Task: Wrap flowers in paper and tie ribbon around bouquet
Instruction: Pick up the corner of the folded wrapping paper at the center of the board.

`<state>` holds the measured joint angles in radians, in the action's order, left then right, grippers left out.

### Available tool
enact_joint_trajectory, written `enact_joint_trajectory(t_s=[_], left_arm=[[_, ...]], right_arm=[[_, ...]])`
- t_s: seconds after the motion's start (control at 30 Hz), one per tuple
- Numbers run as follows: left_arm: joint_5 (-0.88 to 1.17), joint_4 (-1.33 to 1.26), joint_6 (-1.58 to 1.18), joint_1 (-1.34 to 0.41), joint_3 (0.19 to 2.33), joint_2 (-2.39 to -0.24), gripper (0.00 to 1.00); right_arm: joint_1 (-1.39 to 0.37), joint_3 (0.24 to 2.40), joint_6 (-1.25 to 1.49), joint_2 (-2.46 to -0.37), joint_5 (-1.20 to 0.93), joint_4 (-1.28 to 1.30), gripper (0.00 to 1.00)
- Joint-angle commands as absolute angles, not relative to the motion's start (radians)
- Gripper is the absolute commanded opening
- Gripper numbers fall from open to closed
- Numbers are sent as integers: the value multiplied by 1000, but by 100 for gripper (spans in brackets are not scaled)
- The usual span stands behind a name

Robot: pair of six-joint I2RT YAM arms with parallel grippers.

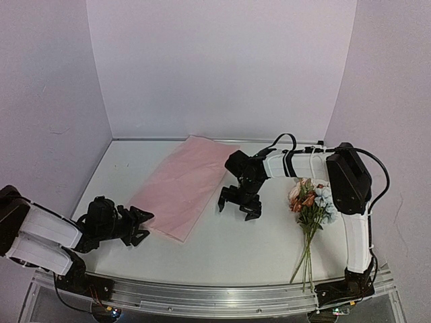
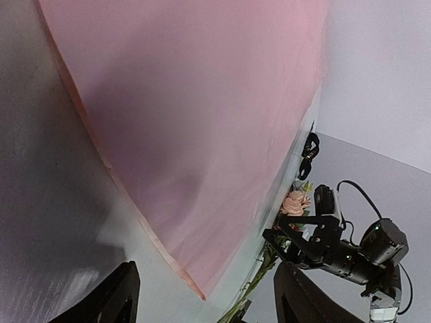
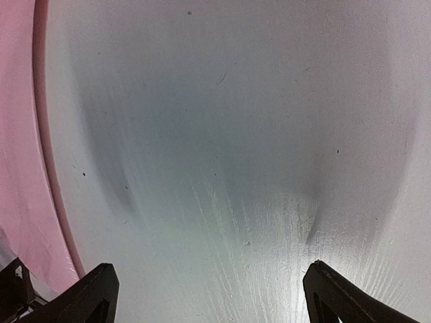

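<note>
The left tool (image 1: 143, 226), jaws parted and holding nothing, lies low over the worktop (image 1: 222, 252) with its fingers pointing at the near left corner of the pink paper (image 1: 185, 180), just short of the edge. The sheet lies flat, its long axis running from that near corner away and to the right. The right tool (image 1: 240, 206), spread wide and also empty, hovers over bare worktop just off the paper's right edge, between the sheet and the flowers (image 1: 314, 200). The bunch lies to that tool's right, heads to the far side and stems trailing toward the near edge, close beside the right arm. The right tool is plainly the nearer to the flowers, and open worktop lies between bunch and sheet for carrying them across.
</note>
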<state>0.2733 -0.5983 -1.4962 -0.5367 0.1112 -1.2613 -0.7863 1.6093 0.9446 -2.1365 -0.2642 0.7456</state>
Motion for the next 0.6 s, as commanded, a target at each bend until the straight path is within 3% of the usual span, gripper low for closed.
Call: enact_joint_trajectory(t_s=[0.0,0.37,0.57], left_arm=[[263,-796,-1540,-560,150,-1359,68],[289,-962,-1580,-572,162,-1506,56],[251,-968,-1587,-572,162,-1535,56]], right_arm=[[-790,1607,954,-2139,-257,739,98],[-790,1594,954,-2137,-252,739,98],[-791,1594,956,-2139,-252,740,98]])
